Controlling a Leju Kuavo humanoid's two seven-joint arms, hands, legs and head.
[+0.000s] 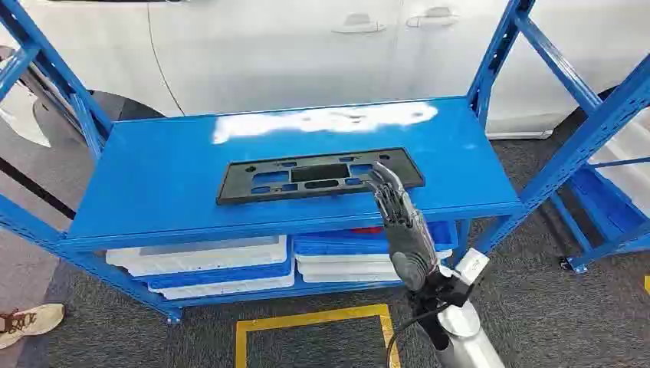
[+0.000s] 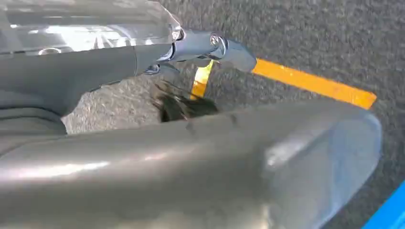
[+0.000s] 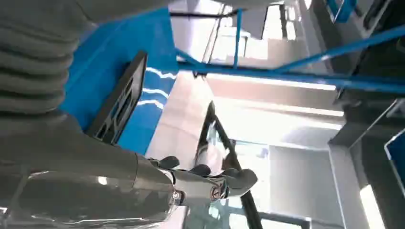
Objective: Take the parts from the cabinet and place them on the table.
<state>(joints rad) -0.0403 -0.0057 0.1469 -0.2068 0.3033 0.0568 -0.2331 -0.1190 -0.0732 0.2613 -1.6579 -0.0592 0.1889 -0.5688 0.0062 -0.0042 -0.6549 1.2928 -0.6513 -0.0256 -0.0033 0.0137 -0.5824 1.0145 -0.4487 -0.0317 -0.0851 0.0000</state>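
Black plastic part (image 1: 318, 176): flat plate w/ slots & cut-outs, lying on top shelf of blue steel cabinet (image 1: 153, 192). Long axis runs side to side along the shelf, right end sitting a bit farther back than left; flat face up. Seen edge-on in right wrist view (image 3: 119, 100).

Right hand (image 1: 398, 211): reaches up from below over the shelf's front edge, fingers (image 1: 381, 180) extended, tips at the part's near right edge. Not touching or gripping it. Right wrist view shows thumb and dark fingers (image 3: 210, 181) apart from the part.

Left hand (image 2: 143, 157): close-up over grey carpet floor (image 2: 310, 38), holding nothing visible; open or closed, can't tell.

Lower shelf: white and blue trays (image 1: 207, 264) stacked, left & right groups.

Floor: yellow tape lines (image 1: 314, 314). Behind cabinet: white car (image 1: 306, 46), door handles visible. A shoe (image 1: 27, 322) at far left, on the floor.
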